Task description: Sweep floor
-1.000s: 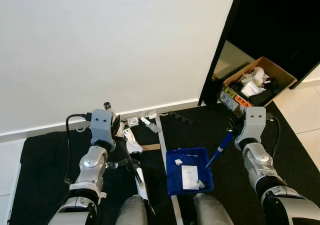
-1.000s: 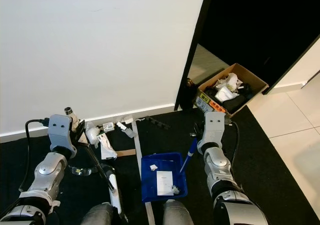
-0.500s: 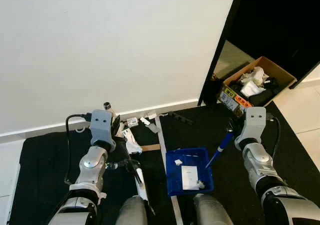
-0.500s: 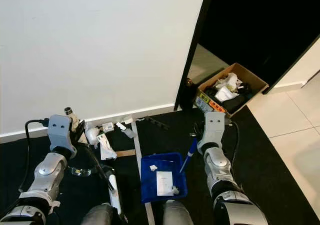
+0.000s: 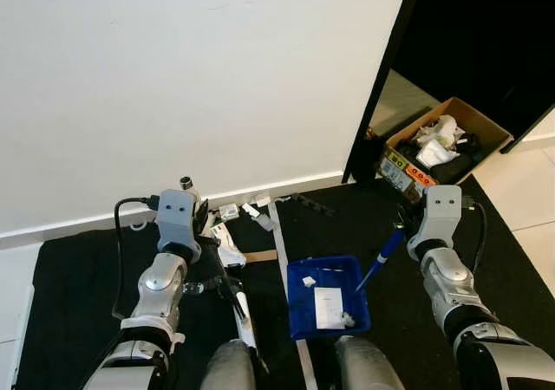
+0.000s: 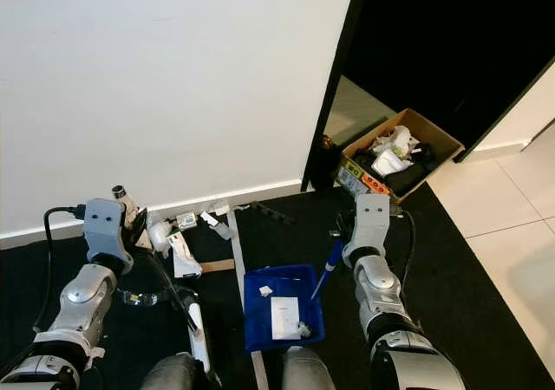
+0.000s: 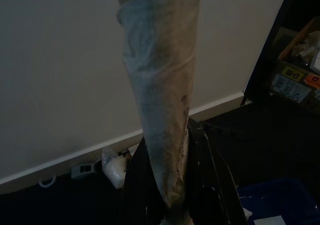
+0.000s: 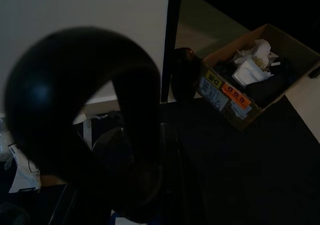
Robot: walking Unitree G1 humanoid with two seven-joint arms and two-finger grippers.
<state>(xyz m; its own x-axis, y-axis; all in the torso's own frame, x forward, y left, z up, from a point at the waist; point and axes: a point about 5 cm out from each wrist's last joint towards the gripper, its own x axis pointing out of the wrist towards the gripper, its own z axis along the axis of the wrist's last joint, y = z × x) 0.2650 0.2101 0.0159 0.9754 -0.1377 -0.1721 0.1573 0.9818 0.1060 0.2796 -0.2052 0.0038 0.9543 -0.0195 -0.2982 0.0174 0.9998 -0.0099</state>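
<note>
Already, in the eye views, a few scraps (image 5: 329,305) are gathered in the dustpan (image 5: 329,295), held by the right gripper (image 5: 401,231); litter (image 5: 227,234) remains by the wall. In the left wrist view, the brush (image 7: 162,105) is clenched by the left gripper (image 7: 170,205).

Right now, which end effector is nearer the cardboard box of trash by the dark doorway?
The right end effector, holding the blue dustpan handle just in front of the cardboard box. The left end effector holds the brush across the mat, near the wall litter.
</note>
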